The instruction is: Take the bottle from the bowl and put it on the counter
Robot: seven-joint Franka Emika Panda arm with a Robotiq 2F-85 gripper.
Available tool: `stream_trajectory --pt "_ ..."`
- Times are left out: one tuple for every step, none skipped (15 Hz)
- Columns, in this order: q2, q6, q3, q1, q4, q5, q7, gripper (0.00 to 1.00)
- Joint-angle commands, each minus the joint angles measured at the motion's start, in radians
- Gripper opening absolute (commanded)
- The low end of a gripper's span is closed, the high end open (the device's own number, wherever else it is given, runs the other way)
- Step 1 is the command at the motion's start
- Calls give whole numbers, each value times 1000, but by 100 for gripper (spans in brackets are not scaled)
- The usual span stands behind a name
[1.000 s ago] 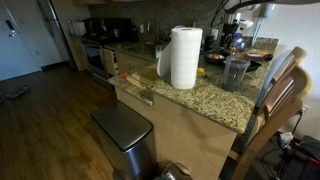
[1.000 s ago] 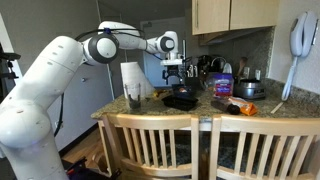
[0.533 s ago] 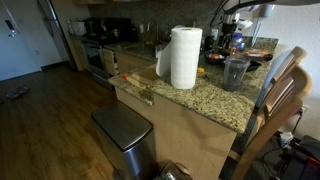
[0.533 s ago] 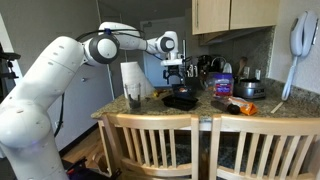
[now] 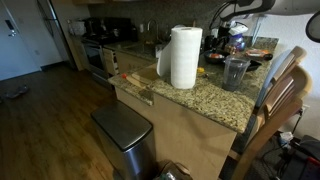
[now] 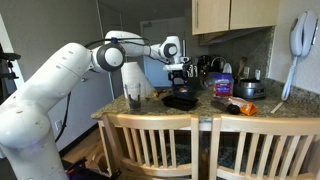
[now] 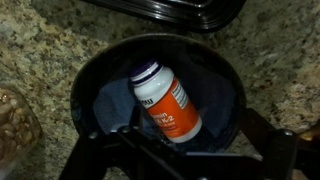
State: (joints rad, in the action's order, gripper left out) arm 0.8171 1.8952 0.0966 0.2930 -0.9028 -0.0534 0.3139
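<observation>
A white bottle with an orange label and a purple cap lies on its side in a black bowl on the speckled granite counter. My gripper is open, just above the bowl, with its dark fingers spread either side of the bottle's lower end and not touching it. In an exterior view the gripper hangs over the bowl on the counter. In an exterior view the arm shows at the far end of the counter; the bowl is visible there.
A paper towel roll and a clear plastic cup stand on the counter. A black lid or tray lies beyond the bowl, and a dish of nuts beside it. Wooden chairs stand along the counter's edge; a trash can stands on the floor.
The arm has shifted a little toward the bowl and the gripper has come slightly lower over it. The bottle and bowl have not moved.
</observation>
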Motion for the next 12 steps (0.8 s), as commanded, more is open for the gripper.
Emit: stream_trajectory --pt "-2 0 0 -2 1 0 0 100" --pt "-2 0 0 -2 1 0 0 100" --pt "0 5 -3 0 1 -8 -7 100" --pt "15 6 -6 4 16 -16 -18 100" --pt "39 8 3 4 47 -20 -64 100" --pt "76 9 15 7 92 -18 -123 100" --pt "101 11 22 11 123 -16 -172 100" --pt "132 7 19 24 166 -6 -231 100" --pt "52 5 12 5 55 -1 -164 100" --pt "67 5 14 8 70 -1 -177 100" --pt "70 5 14 8 70 -1 -176 100" --pt "69 5 14 7 70 -1 -176 100"
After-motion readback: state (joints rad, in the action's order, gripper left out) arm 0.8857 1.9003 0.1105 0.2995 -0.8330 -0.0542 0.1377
